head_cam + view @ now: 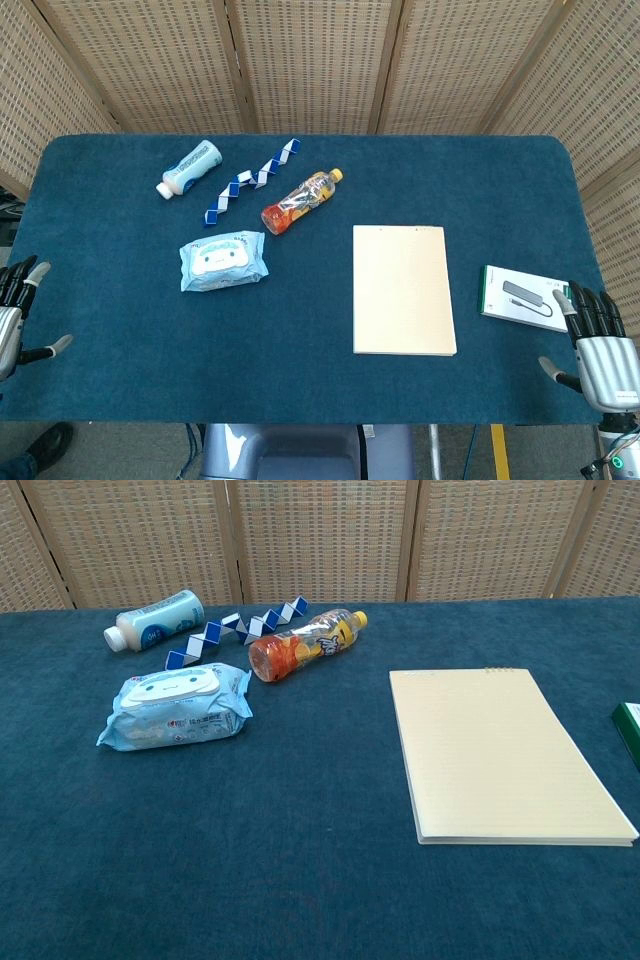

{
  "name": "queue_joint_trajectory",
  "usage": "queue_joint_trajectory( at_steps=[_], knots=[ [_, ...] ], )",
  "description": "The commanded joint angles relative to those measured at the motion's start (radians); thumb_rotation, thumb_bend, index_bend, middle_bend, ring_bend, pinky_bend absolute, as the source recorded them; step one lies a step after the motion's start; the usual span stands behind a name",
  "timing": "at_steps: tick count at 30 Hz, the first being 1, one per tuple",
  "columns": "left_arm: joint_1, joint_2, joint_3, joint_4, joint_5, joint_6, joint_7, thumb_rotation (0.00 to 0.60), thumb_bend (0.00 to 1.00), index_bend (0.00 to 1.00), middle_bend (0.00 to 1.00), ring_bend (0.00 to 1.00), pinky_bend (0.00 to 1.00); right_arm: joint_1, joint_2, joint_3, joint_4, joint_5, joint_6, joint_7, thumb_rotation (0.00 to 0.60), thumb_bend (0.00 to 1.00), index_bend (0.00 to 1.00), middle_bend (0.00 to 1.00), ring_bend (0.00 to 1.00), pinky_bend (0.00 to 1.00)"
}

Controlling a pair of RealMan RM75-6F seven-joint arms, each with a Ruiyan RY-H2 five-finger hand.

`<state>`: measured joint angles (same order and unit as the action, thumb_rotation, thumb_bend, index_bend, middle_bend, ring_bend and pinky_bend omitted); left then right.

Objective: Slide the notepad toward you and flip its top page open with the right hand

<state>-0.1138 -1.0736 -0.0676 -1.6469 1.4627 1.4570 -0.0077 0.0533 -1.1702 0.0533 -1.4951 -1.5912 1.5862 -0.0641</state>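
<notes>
A pale yellow notepad [402, 288] lies flat and closed on the blue table, right of centre; the chest view shows the notepad [500, 752] with its binding at the far edge. My right hand [600, 345] hovers at the table's front right corner, fingers spread, holding nothing, well to the right of the notepad. At the front left edge my left hand [18, 315] is open too and holds nothing. The chest view shows neither hand.
A white-and-green box [524, 298] lies between the notepad and my right hand. On the left half lie a wet-wipes pack [222, 260], a yellow-capped bottle [300, 200], a blue-and-white twist puzzle [246, 181] and a white bottle [190, 169].
</notes>
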Motion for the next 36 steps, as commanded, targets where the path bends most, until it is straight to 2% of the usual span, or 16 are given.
queue_joint_trajectory(
  at_steps=[1, 10, 15, 22, 26, 32, 36],
  knots=[
    [0.000, 0.000, 0.000, 0.001, -0.003, -0.002, -0.001, 0.600, 0.00, 0.00, 0.00, 0.00, 0.00, 0.001, 0.001, -0.002, -0.001, 0.000, -0.005, -0.001, 0.600, 0.00, 0.00, 0.00, 0.00, 0.00],
    [0.000, 0.003, 0.000, -0.002, -0.004, -0.001, -0.005, 0.600, 0.00, 0.00, 0.00, 0.00, 0.00, 0.002, 0.009, -0.018, -0.009, -0.014, -0.020, -0.008, 0.600, 0.00, 0.00, 0.00, 0.00, 0.00],
    [-0.005, 0.007, 0.000, -0.011, 0.001, -0.006, 0.003, 0.600, 0.00, 0.00, 0.00, 0.00, 0.00, 0.023, 0.001, -0.058, -0.014, -0.064, -0.071, -0.019, 0.600, 0.00, 0.00, 0.00, 0.00, 0.00],
    [-0.016, 0.019, -0.004, -0.044, -0.015, -0.026, 0.034, 0.600, 0.00, 0.00, 0.00, 0.00, 0.00, 0.100, -0.106, -0.115, 0.073, -0.176, -0.193, -0.078, 0.600, 0.00, 0.01, 0.00, 0.00, 0.00],
    [-0.021, 0.035, -0.017, -0.072, -0.030, -0.029, 0.018, 0.600, 0.00, 0.00, 0.00, 0.00, 0.00, 0.143, -0.168, -0.117, 0.126, -0.212, -0.224, -0.050, 0.600, 0.01, 0.05, 0.00, 0.00, 0.00],
    [-0.028, 0.045, -0.032, -0.082, -0.052, -0.035, 0.022, 0.600, 0.00, 0.00, 0.00, 0.00, 0.00, 0.206, -0.240, -0.096, 0.206, -0.241, -0.252, -0.027, 0.600, 0.12, 0.10, 0.00, 0.00, 0.00],
    [-0.035, 0.045, -0.037, -0.078, -0.066, -0.047, 0.024, 0.600, 0.00, 0.00, 0.00, 0.00, 0.00, 0.242, -0.277, -0.082, 0.244, -0.238, -0.282, -0.032, 0.600, 0.13, 0.11, 0.00, 0.00, 0.00]
  ],
)
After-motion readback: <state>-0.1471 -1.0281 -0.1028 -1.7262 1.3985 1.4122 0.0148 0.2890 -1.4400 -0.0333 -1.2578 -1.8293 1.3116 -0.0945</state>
